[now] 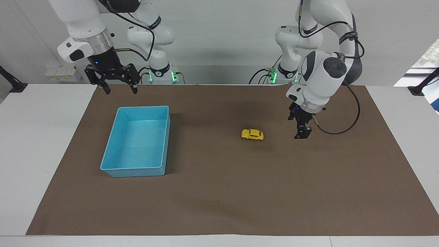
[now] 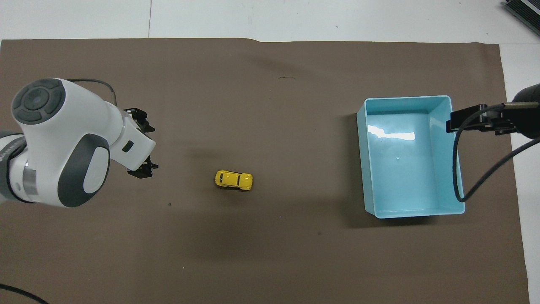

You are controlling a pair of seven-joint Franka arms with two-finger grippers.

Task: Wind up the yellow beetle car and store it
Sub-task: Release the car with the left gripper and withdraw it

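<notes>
The jaws of the left gripper point(image 1: 303, 134) stand apart and hold nothing; in the overhead view its two dark fingertips point(image 2: 141, 172) show at either side of the white wrist, with a clear gap between them. This gripper hangs well above the brown mat point(image 1: 219, 192), toward the left arm's end of the table. The jaws of the right gripper point(image 1: 120, 90) are spread wide and also empty; it waits raised in the air, close to the outer long side of the blue tray point(image 1: 113, 168). The yellow beetle car point(image 1: 252, 134) stands alone on its wheels on the mat, about in the middle of the table, between the left gripper and the blue tray, and it touches neither of them. It is nearer to the left gripper than to the tray, but a clear strip of mat lies between car and fingers. The car's long side points along the table, from one arm's end to the other. The tray is empty inside and sits toward the right arm's end of the table.
</notes>
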